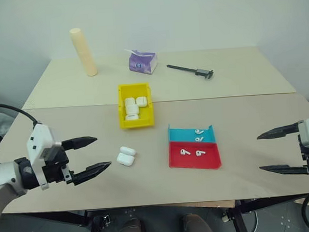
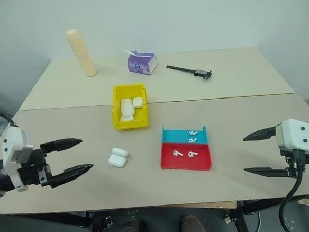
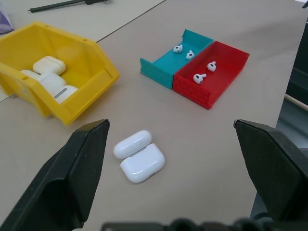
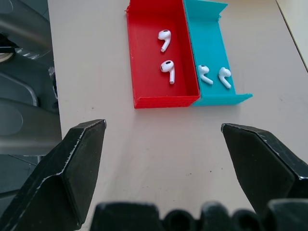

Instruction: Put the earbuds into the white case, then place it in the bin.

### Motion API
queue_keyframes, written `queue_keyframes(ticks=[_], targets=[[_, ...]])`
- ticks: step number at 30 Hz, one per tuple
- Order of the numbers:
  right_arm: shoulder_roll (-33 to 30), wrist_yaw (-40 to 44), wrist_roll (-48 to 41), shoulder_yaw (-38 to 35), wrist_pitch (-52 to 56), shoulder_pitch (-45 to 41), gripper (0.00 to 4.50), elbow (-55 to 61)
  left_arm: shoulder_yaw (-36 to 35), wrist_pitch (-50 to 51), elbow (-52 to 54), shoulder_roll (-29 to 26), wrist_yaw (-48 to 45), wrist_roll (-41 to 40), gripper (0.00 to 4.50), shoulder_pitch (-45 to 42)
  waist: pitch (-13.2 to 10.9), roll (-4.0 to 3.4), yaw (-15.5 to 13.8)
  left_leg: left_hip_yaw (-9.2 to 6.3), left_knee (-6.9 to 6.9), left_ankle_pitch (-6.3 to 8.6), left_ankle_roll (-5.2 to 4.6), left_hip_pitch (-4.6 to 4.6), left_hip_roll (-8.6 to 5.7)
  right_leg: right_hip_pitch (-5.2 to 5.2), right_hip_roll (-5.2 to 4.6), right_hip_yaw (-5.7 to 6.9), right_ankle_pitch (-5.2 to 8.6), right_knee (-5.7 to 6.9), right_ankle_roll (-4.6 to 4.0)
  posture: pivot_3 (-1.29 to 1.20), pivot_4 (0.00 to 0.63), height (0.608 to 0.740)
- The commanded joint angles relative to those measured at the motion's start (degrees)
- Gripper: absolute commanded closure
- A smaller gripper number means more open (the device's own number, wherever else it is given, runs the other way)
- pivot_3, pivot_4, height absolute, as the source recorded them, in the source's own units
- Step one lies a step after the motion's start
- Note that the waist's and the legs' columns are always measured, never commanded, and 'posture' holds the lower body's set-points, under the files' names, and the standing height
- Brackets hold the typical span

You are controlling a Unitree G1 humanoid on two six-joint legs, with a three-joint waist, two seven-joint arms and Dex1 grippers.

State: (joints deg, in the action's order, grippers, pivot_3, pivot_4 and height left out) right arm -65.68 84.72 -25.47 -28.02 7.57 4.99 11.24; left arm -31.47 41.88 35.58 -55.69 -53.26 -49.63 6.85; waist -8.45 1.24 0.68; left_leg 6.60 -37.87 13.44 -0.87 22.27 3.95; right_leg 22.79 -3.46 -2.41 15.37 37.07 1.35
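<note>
Two sets of black fingers, both spread wide and holding nothing. Left fingers (image 1: 93, 155) low over the near left part of the desk (image 1: 242, 163), tips toward the middle. Right fingers (image 1: 273, 151) over the near right edge, tips toward the middle too.

One white case (image 1: 126, 156) lying open on the desk, lid flipped back, just past the left fingers and not touching them. Nothing inside it as far as can be seen.

Four earbuds in the two little trays right of the case: two in the teal tray (image 1: 178, 135), two earbuds (image 1: 192, 152) in the red tray (image 1: 179, 161). Trays side by side and touching, teal one farther back. Well apart from both sets of fingers.

Yellow bin (image 1: 121, 104) farther back near the middle of the desk, with a few closed white cases in it.

Far back on the desk: a tall cream tube (image 1: 83, 52) standing up, a purple packet (image 1: 142, 61), and a black caliper (image 1: 190, 70) lying flat.
</note>
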Motion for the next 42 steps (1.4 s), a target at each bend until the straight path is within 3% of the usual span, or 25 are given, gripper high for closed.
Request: queue_keyframes(ticks=[1,6,11,14,18,20,22,24,26,29,32,42], targets=[[-0.86,-0.53,-0.25,-0.69,-0.34,-1.52,0.07,0.07,-0.83,0.42,2.37,0.13,2.28,-1.09,0.00,-0.88,0.00,0.00,0.06,0.01,0.01,0.00,0.00,0.01,0.00,0.01,0.00,-0.01,0.00,0.00,0.01,0.00,0.150,0.740],[-0.73,-0.91,0.31,0.29,-0.83,-2.21,0.07,-0.62,-0.56,2.16,4.52,0.24,6.62,-0.94,0.00,-0.47,-0.02,0.03,0.01,0.01,0.02,0.00,0.00,0.03,0.00,0.04,0.00,-0.02,-0.08,0.00,0.14,0.00,0.150,0.740],[-0.72,-1.42,0.37,1.64,-0.32,-3.40,0.07,-1.41,4.28,9.14,14.92,1.61,23.25,2.60,0.00,-0.83,-0.04,0.07,-0.01,0.00,0.02,0.00,0.00,0.02,-0.01,-0.01,-0.01,-0.03,-0.09,-0.04,0.15,0.00,0.150,0.740],[-1.04,-1.49,-0.06,1.40,0.71,-3.15,0.07,-0.98,5.67,14.42,20.28,2.48,31.12,-1.47,0.00,-2.12,-0.06,0.11,-0.01,-0.01,0.03,0.00,0.00,0.03,-0.01,-0.02,-0.01,-0.05,-0.10,-0.05,0.17,0.00,0.150,0.740],[-0.97,-0.84,-0.23,-0.49,2.13,-0.15,0.07,0.82,9.44,27.22,19.82,-0.58,46.11,-17.14,0.00,-8.80,-0.07,0.11,-0.18,-0.08,0.03,0.00,0.00,-0.07,0.00,-0.14,0.01,-0.02,-0.10,-0.03,0.16,0.00,0.150,0.740],[-0.89,-1.10,0.27,-1.03,2.77,1.23,0.07,1.36,15.57,30.71,16.69,-4.33,57.62,-27.91,0.00,-14.08,-0.10,0.17,-0.49,-0.11,0.03,0.00,0.00,-0.17,-0.01,-0.26,0.00,0.00,-0.10,-0.03,0.16,0.00,0.150,0.740],[-0.99,-1.45,0.23,-1.13,3.40,1.68,0.07,1.74,24.30,28.32,11.84,-12.98,69.72,-43.24,0.00,-19.81,-0.16,0.27,-0.73,-0.14,0.03,0.00,0.00,-0.29,-0.01,-0.40,-0.02,-0.03,-0.10,-0.05,0.17,0.00,0.150,0.740],[-1.09,-1.86,0.04,-0.91,3.92,1.37,0.07,1.98,34.63,22.65,7.18,-16.60,82.44,-56.90,0.00,-28.05,-0.18,0.30,-0.82,-0.15,0.05,0.00,0.00,-0.31,0.00,-0.42,-0.05,-0.05,-0.10,-0.06,0.18,0.00,0.150,0.740],[-1.21,-2.25,-0.07,-0.62,4.47,0.98,0.07,2.10,42.76,20.00,4.72,-17.11,89.60,-62.70,0.00,-35.17,-0.20,0.29,-0.86,-0.13,0.06,0.00,-0.01,-0.31,0.00,-0.42,-0.12,-0.09,-0.12,-0.08,0.21,0.00,0.150,0.740],[-1.10,-3.51,0.36,-0.28,5.36,0.36,0.07,2.11,52.70,18.81,1.83,-14.06,98.25,-63.37,0.00,-43.68,-0.21,0.31,-0.92,-0.10,0.07,0.00,-0.01,-0.28,-0.09,-0.45,-0.06,-0.07,-0.13,-0.18,0.21,0.00,0.150,0.740],[-0.75,-3.99,0.51,-0.44,5.71,0.70,0.07,2.34,58.30,17.21,-1.18,-11.81,103.84,-63.37,0.00,-47.70,-0.23,0.35,-0.97,-0.10,0.07,-0.01,0.00,-0.24,-0.12,-0.43,-0.01,-0.05,-0.13,-0.22,0.20,0.00,0.150,0.740],[-0.77,-4.57,0.42,-1.03,7.00,2.24,0.07,3.35,63.18,15.24,-6.75,-4.68,114.55,-63.37,0.00,-51.85,-0.26,0.40,-1.54,-0.13,0.06,-0.04,0.05,-0.20,-0.16,-0.47,0.00,0.00,-0.14,-0.28,0.23,0.00,0.150,0.740]])
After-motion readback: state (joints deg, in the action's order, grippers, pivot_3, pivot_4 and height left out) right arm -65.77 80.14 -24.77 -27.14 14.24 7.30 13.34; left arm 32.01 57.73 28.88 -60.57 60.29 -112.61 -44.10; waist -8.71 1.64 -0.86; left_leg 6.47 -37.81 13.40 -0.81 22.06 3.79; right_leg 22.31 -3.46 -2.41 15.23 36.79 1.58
